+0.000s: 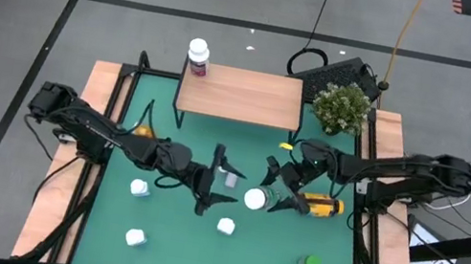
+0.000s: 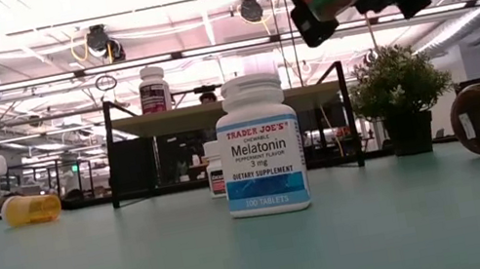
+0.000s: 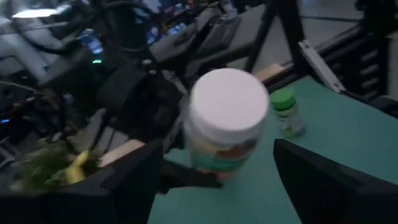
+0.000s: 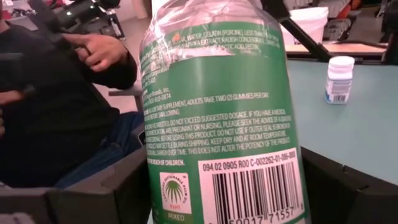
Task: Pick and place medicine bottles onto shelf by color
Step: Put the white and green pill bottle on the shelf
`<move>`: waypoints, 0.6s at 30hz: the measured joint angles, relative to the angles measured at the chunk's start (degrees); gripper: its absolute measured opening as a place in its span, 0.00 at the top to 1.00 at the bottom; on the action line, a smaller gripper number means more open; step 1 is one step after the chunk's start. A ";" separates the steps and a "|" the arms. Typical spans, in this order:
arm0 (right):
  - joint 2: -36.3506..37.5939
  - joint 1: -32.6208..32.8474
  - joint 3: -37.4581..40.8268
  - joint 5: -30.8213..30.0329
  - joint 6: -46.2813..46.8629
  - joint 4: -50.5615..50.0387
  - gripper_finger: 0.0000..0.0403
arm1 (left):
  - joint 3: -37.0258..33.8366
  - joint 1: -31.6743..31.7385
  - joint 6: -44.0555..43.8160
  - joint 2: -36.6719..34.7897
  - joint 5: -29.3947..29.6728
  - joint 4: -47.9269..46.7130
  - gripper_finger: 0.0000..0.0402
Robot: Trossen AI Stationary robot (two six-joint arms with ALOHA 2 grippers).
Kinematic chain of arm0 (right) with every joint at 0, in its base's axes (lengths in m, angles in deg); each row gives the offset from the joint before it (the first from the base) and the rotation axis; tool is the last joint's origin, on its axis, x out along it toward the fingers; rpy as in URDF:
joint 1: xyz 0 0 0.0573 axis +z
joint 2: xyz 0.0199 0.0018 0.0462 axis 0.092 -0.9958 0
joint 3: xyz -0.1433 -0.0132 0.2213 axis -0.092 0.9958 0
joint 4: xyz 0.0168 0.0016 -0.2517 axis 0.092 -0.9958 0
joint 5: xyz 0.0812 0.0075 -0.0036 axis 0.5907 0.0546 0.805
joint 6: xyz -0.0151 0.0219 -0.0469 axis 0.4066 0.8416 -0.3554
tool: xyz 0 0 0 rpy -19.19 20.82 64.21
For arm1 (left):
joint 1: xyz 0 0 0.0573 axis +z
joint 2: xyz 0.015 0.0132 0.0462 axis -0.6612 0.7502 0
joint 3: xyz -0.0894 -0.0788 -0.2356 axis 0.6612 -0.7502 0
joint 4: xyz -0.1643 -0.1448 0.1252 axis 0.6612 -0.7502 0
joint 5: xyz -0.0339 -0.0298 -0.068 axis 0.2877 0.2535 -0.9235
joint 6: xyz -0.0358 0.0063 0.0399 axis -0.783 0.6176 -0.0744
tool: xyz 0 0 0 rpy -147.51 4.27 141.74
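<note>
The right gripper [image 1: 276, 186] is clamped on a green-labelled bottle [image 4: 217, 118] with a white cap, lifted off the table near the high view's centre, its smooth body filling the right wrist view. The left gripper [image 1: 215, 179], just left of it, stands spread and empty. The bottle looks light and rigid but slick — a grip across the mid-body (below the cap) seems safest. The shelf [image 1: 240, 95] sits upper centre, one white-capped bottle [image 1: 197, 57] at its left corner.
</note>
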 joint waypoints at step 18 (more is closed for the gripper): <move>-4.08 0.02 -0.04 3.22 2.01 5.10 0.27 | 8.34 1.52 3.22 10.22 -8.44 0.41 0.21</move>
